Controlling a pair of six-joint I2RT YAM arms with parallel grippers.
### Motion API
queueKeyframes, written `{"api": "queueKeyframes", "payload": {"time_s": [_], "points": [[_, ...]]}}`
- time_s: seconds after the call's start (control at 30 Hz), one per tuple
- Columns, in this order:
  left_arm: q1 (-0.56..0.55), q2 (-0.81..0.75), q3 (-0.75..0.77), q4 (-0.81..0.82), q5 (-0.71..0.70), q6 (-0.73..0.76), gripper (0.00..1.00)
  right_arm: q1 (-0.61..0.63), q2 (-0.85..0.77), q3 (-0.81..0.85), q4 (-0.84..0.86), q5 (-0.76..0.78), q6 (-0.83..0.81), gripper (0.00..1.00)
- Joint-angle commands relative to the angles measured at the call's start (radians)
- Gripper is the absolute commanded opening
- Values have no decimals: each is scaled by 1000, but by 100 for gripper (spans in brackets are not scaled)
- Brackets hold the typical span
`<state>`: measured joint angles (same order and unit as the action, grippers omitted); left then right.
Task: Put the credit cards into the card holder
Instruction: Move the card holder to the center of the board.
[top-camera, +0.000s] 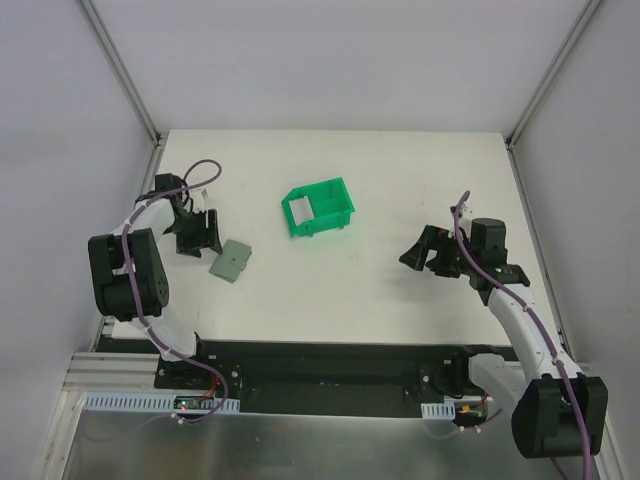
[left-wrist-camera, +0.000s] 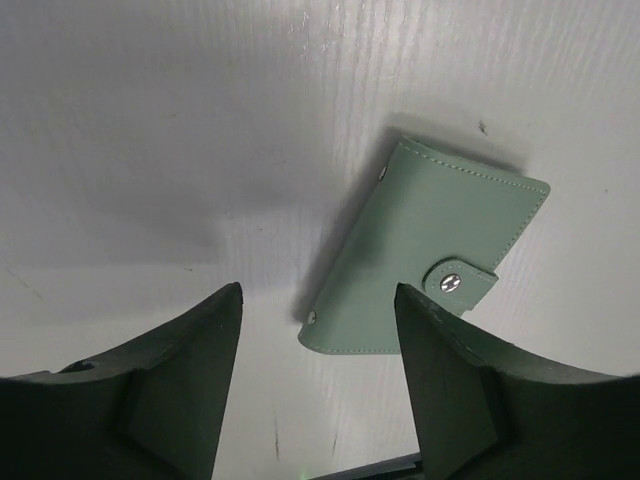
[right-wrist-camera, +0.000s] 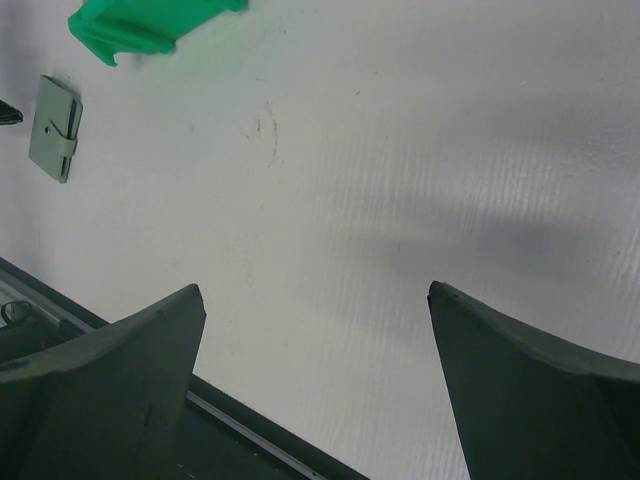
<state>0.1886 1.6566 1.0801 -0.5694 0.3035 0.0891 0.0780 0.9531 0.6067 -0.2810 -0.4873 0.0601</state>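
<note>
Card holder (left-wrist-camera: 425, 250) lies clasped shut just ahead of the released, empty left hand (left-wrist-camera: 318, 292).

The card holder (left-wrist-camera: 420, 250) was sage green with silver studs. At its two o'clock, the bin (top-camera: 325, 215) was bright green, holding a whitish-grey card (top-camera: 298, 209). The table (top-camera: 350, 290) was white; the left tool (left-wrist-camera: 318, 295) and right tool (right-wrist-camera: 315, 290), black.

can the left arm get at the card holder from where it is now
Likely yes: the left gripper is open right beside the card holder, which lies flat and closed on the table, nothing between them.
</note>
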Motion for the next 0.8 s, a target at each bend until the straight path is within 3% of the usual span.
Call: {"api": "queueKeyframes", "payload": {"time_s": [0.0,0.17,0.3,0.5,0.7,0.77], "points": [[-12,74,27,-53,66,14,56,-3,1,5,20,-28,4,96],[-34,118,29,-66,118,18,54,-3,1,5,23,-37,6,96],[-75,127,30,-76,164,28,41,-3,3,1,25,-46,10,96],[-224,129,7,-75,198,11,19,0,-7,-10,37,-83,23,96],[-377,68,-72,6,233,-75,17,40,-43,-48,52,-102,64,99],[-422,45,-95,43,250,-86,17,83,-63,-76,63,-96,84,96]]}}
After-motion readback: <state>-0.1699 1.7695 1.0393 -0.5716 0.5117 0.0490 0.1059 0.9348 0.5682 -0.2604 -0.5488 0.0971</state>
